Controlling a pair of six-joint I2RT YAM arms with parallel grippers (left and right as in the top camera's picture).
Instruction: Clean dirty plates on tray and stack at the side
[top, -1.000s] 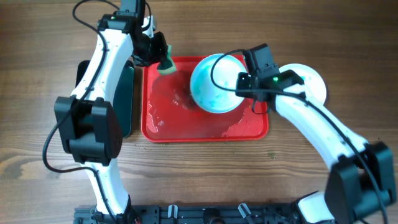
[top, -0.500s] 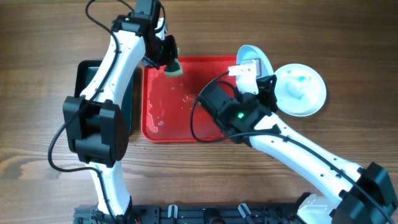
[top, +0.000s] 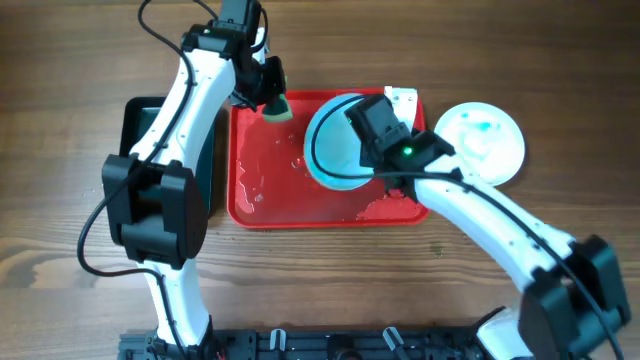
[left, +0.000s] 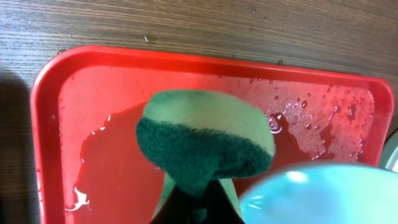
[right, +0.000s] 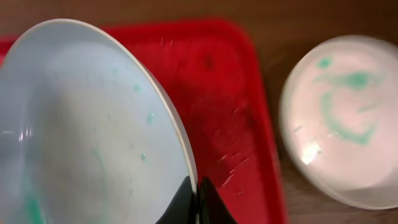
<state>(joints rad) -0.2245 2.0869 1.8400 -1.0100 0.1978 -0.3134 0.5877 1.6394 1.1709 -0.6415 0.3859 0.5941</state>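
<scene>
The red tray (top: 265, 195) lies wet at the table's middle. My right gripper (top: 372, 148) is shut on the rim of a pale-cyan plate (top: 330, 150) with faint teal smears and holds it tilted over the tray's right half. In the right wrist view the jaws (right: 196, 190) pinch that plate's (right: 81, 124) edge above the tray (right: 230, 93). A second plate (top: 487, 143) with teal smears lies on the wood right of the tray and also shows in the right wrist view (right: 345, 118). My left gripper (top: 268, 92) is shut on a green sponge (left: 205, 140) over the tray's (left: 99, 124) back left corner, beside the held plate (left: 323, 193).
A dark green-black tray (top: 132, 125) lies left of the red tray, partly under my left arm. A small white piece (top: 402, 95) shows at the red tray's back right rim. Bare wood surrounds the trays.
My right arm has swung the plate from the tray's back right edge to over its right half. My left gripper with the sponge has barely moved in the last half second.
</scene>
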